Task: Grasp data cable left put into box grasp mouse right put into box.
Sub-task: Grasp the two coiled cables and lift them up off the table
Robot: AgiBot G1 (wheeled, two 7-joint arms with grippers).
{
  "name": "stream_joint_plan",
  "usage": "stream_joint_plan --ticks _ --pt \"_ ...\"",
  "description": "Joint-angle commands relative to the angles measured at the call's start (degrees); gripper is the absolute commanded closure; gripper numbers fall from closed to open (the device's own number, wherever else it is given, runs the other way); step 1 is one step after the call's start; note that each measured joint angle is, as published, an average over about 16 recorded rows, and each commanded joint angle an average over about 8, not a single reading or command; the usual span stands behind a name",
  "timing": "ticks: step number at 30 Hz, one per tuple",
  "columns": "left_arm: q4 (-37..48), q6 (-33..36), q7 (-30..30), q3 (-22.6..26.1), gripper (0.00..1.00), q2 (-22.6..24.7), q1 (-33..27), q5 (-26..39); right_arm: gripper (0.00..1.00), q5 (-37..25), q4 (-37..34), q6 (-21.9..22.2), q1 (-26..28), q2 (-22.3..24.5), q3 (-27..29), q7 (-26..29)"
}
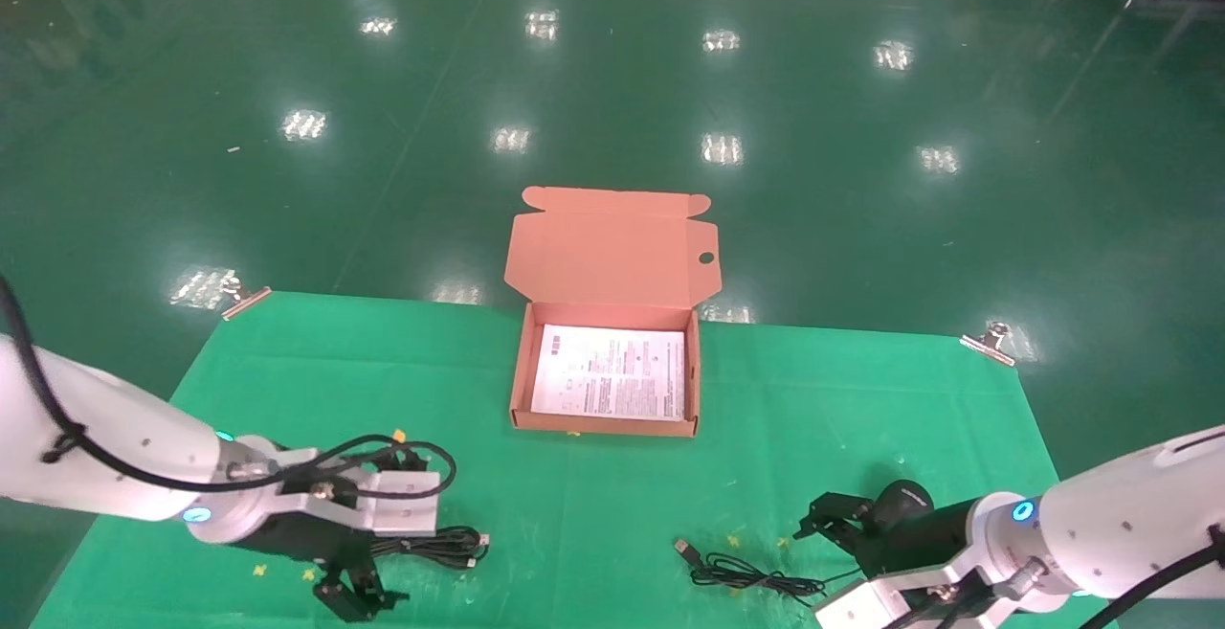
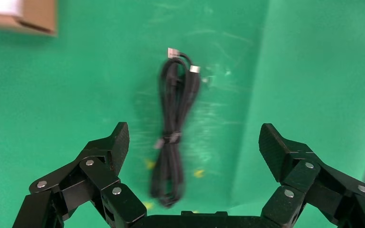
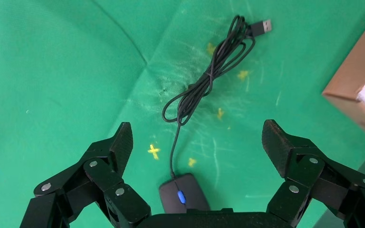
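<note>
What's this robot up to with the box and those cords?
It's packing an open box that so far holds only a printed leaflet. The left gripper hangs open over the bundled data cable, and the right gripper hangs open over the mouse, whose thin cord trails across the green cloth. Neither has been picked up yet.
</note>
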Motion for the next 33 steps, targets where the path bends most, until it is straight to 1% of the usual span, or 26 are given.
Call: stream_joint_plan --ticks 1,6,11,15,22,23,24,30,31,32,33 --pt "2.43 -0.84 -0.46 -0.13 0.0 0.68 0.5 -0.22 0.0 -1.21 -0.12 1.19 -1.1 -0.43 -0.23 1.96" --pt "11.6 -2.55 2.3 -0.87 0.0 2.91 0.2 -2.03 0.0 -2.04 -1.32 2.13 -2.18 -1.99 -0.17 7.08" --pt "20.15 -4.56 6.2 -1.23 0.0 5.47 -0.42 -2.97 0.0 -3.11 -4.05 3.16 -2.53 -4.23 -0.39 9.66" --pt "25.87 -6.25 9.36 -1.43 0.0 7.17 -1.01 -3.28 0.0 -3.58 -7.32 3.92 -2.48 -6.07 -0.54 10.49" --pt "33.49 -8.48 13.97 -1.62 0.0 9.34 -2.32 -3.44 0.0 -5.4 -12.37 6.03 -2.39 -9.01 -1.29 9.5" --pt "34.35 -8.71 14.51 -1.65 0.02 9.57 -2.5 -3.46 0.0 -5.79 -12.96 6.38 -2.42 -9.4 -1.45 9.32" --pt "35.13 -8.92 15.01 -1.67 0.1 9.77 -2.67 -3.48 0.02 -6.18 -13.51 6.73 -2.47 -9.78 -1.61 9.18" --pt "38.46 -9.63 16.92 -1.82 0.85 10.61 -3.33 -3.67 0.76 -7.71 -15.91 8.21 -2.74 -11.39 -2.22 8.92" --pt "38.76 -9.68 17.04 -1.84 0.96 10.7 -3.4 -3.69 0.88 -7.79 -16.11 8.36 -2.79 -11.53 -2.24 8.94" --pt "38.97 -9.73 17.11 -1.85 1.0 10.75 -3.44 -3.7 0.99 -7.83 -16.25 8.45 -2.83 -11.62 -2.26 8.96" --pt "39.19 -9.77 17.19 -1.86 1.0 10.81 -3.49 -3.71 1.0 -7.88 -16.4 8.55 -2.87 -11.72 -2.28 8.99"
